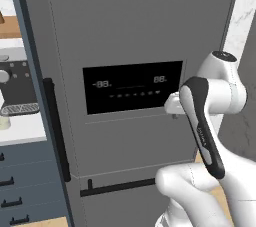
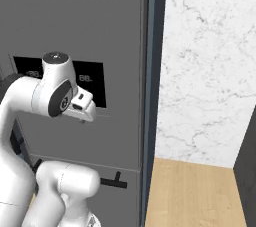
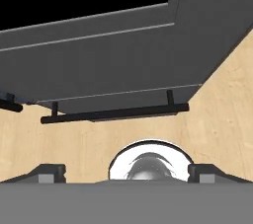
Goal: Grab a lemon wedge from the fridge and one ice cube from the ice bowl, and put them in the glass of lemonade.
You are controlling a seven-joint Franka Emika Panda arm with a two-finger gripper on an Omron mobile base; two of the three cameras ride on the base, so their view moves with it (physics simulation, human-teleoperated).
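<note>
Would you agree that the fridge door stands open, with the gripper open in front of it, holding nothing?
Not quite: the fridge is closed, its grey door flush and no shelves showing, as the left base view shows. The rest holds: the gripper is open in front of it, holding nothing.

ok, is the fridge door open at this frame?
No: in the left base view the fridge shows an unbroken shut front, display panel facing out and vertical bar handle flat against it, with no shelves exposed.
</note>
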